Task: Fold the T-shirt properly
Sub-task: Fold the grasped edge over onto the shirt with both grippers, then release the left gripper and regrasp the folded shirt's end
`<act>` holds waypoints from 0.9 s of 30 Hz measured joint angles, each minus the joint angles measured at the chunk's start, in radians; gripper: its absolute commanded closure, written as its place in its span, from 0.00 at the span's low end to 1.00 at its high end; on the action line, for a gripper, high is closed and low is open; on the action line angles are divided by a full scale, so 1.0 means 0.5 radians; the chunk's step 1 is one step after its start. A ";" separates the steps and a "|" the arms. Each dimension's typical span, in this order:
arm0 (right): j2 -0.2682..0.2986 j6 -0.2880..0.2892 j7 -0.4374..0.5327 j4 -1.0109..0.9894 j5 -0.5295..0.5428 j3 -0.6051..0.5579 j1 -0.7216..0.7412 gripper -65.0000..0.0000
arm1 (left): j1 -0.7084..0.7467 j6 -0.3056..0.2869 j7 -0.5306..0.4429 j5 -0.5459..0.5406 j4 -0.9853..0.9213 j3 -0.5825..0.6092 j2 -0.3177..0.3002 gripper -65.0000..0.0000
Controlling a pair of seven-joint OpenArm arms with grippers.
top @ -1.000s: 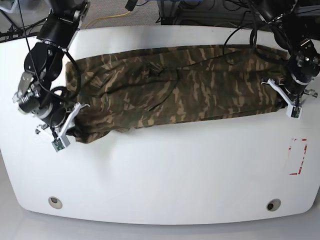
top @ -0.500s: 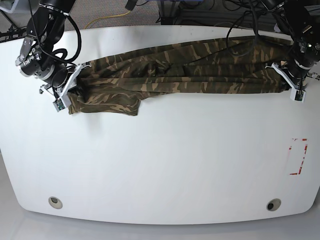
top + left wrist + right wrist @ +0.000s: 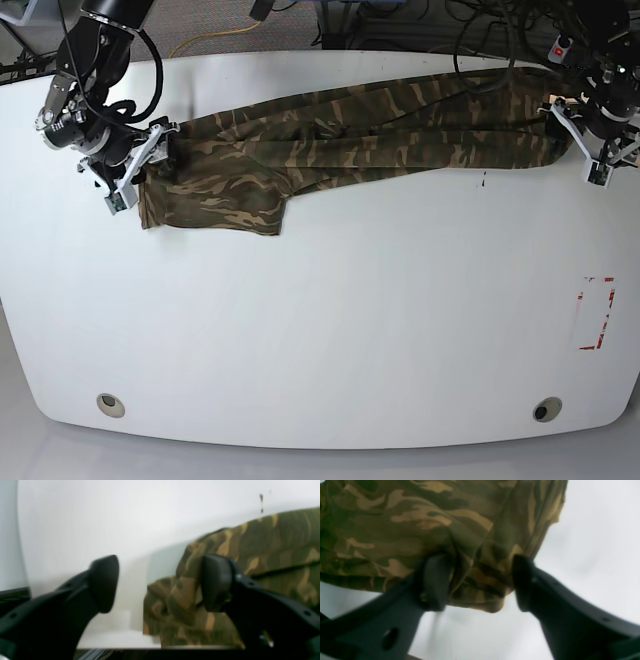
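The camouflage T-shirt [image 3: 350,145] lies stretched in a long band across the far part of the white table [image 3: 330,320], with a wider flap hanging toward me at its left end [image 3: 215,200]. My right gripper [image 3: 140,172] is at that left end. In the right wrist view it [image 3: 478,581] stands open with a bunch of the T-shirt [image 3: 420,522] loose between its fingers. My left gripper [image 3: 590,145] is at the shirt's right end. It [image 3: 160,585] is open too, and the T-shirt's corner [image 3: 180,605] rests against the right finger [image 3: 215,582].
A red-outlined rectangle [image 3: 597,313] is marked near the table's right edge. Two round holes [image 3: 111,404] [image 3: 546,409] sit near the front edge. Cables [image 3: 230,35] lie on the floor behind the table. A small dark speck [image 3: 484,180] sits just in front of the shirt.
Both grippers were shut on the shirt's ends and now stand open. The shirt has been carried toward the far edge and laid down stretched out.
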 measured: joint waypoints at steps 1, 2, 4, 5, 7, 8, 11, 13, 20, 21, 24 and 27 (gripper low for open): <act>-0.004 -0.001 0.000 0.043 0.008 0.005 -0.014 0.34 | 0.020 -0.001 0.008 -0.063 0.009 -0.005 -0.002 0.27; -0.011 -0.001 -0.005 0.087 0.041 0.025 -0.026 0.34 | 0.047 -0.001 0.008 -0.132 0.009 -0.011 -0.012 0.27; -0.015 -0.003 -0.008 0.180 0.104 0.056 -0.046 0.34 | 0.126 -0.002 0.005 -0.316 0.008 -0.033 -0.076 0.31; -0.014 -0.003 -0.011 0.219 0.147 0.062 -0.051 0.34 | 0.190 -0.001 -0.012 -0.397 0.014 -0.060 -0.127 0.33; -0.011 -0.003 -0.014 0.237 0.238 0.061 -0.046 0.34 | 0.307 0.009 0.000 -0.479 0.015 -0.089 -0.207 0.39; -0.013 -0.003 -0.015 0.236 0.299 0.056 -0.044 0.34 | 0.363 0.013 0.011 -0.523 0.014 -0.094 -0.262 0.40; -0.034 -0.003 -0.014 0.236 0.384 0.052 -0.038 0.34 | 0.493 0.012 0.024 -0.665 0.011 -0.093 -0.312 0.43; -0.074 -0.006 -0.018 0.235 0.357 0.008 -0.017 0.34 | 0.544 0.013 0.007 -0.676 -0.005 -0.093 -0.317 0.43; -0.136 0.003 0.008 0.014 0.406 -0.141 0.107 0.40 | 0.549 0.014 0.009 -0.443 -0.163 -0.059 -0.273 0.43; -0.133 0.002 0.011 -0.058 0.398 -0.141 0.128 0.43 | 0.522 0.014 0.009 -0.394 -0.181 -0.047 -0.243 0.43; -0.108 -0.005 0.003 -0.292 0.359 -0.140 0.178 0.55 | 0.417 0.005 0.021 -0.289 -0.233 0.027 -0.156 0.43; -0.046 -0.003 0.132 -0.509 0.372 -0.144 0.208 0.59 | 0.294 -0.001 -0.016 -0.150 -0.322 0.142 -0.163 0.43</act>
